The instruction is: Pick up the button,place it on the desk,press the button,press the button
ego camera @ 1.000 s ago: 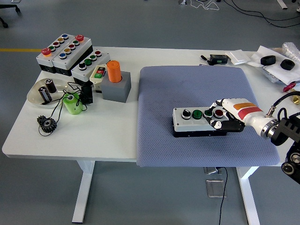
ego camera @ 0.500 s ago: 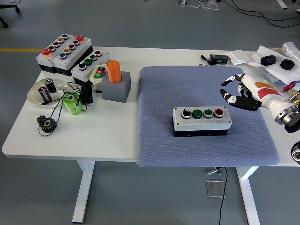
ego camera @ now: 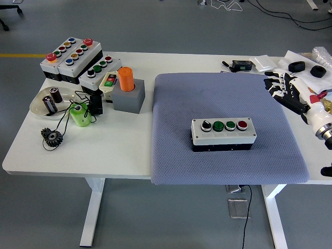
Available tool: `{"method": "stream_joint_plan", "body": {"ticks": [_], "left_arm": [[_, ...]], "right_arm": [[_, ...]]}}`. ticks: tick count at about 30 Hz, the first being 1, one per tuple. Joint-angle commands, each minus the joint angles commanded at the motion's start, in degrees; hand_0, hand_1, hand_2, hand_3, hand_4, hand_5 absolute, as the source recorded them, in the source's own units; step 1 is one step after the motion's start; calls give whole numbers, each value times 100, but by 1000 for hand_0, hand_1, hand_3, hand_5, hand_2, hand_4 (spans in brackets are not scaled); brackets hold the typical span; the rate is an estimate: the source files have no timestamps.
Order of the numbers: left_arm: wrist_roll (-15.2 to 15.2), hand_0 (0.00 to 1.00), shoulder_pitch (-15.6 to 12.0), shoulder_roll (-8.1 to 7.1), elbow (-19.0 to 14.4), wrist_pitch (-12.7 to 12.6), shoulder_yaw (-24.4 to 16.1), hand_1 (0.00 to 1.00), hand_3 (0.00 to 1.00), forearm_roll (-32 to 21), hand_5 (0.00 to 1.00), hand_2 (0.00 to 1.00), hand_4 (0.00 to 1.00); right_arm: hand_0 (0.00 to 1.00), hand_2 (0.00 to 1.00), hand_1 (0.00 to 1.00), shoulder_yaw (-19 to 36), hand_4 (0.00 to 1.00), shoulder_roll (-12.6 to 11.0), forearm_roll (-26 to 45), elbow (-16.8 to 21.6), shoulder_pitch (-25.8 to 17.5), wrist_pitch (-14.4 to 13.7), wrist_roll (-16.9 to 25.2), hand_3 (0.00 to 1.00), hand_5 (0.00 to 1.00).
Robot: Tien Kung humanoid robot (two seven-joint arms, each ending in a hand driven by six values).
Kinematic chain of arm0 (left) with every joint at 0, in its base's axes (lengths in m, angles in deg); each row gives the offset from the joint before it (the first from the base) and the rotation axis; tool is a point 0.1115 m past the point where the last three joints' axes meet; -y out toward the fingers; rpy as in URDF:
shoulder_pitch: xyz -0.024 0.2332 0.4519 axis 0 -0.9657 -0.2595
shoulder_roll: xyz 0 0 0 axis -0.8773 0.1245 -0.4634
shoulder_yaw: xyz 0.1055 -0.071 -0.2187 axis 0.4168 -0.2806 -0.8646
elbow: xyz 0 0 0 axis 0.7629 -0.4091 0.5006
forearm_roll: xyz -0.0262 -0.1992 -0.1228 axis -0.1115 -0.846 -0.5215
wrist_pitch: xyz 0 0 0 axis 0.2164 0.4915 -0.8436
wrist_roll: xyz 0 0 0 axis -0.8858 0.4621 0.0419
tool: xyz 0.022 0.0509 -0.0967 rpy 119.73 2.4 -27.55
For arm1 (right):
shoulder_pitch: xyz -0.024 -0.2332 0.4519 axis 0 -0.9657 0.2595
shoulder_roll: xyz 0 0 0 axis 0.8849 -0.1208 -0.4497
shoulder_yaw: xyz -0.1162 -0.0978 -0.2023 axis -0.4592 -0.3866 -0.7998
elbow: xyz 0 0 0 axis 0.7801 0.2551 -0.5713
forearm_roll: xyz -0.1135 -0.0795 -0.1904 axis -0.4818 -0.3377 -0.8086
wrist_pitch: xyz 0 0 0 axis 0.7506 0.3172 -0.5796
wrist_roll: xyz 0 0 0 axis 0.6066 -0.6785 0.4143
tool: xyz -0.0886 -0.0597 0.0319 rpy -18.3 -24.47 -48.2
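Note:
A grey button box [ego camera: 223, 133] with a black selector knob, two green buttons and a red button lies on the blue-grey mat [ego camera: 223, 104] in the middle of the table. My right hand [ego camera: 287, 92] is at the mat's far right edge, up and to the right of the box, well apart from it. Its fingers are spread and it holds nothing. My left arm is out of view.
Several more button boxes [ego camera: 78, 57] stand at the back left, with an orange cylinder on a grey block [ego camera: 127, 91], a dish [ego camera: 49, 101] holding batteries, a green cup [ego camera: 80, 114], a black gear [ego camera: 52, 137] and wires. Small black and white items [ego camera: 303, 67] lie at the back right.
My right hand has lifted off the box's red-button end and drawn back up and to the right, off the mat's edge. The box has not moved.

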Motion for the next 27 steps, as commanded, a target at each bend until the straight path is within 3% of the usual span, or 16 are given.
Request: {"method": "stream_joint_plan", "body": {"ticks": [6,16,25,27], "left_arm": [[-8,651,-15,3,0,3,5,700,494,18,998,693,320],[7,651,-9,-4,0,8,87,700,494,-66,998,694,319],[12,651,13,1,0,5,83,701,494,-86,998,693,321],[15,651,16,0,0,7,102,700,496,-103,998,694,321]], "right_arm": [[850,835,793,188,614,11,1452,-96,-86,-140,435,826,699],[852,830,793,410,603,44,3811,-340,-171,-94,323,810,695],[849,817,782,573,587,38,3589,-467,-198,260,-78,797,684],[835,783,756,599,579,38,3453,-480,-204,329,-199,756,681]]}}
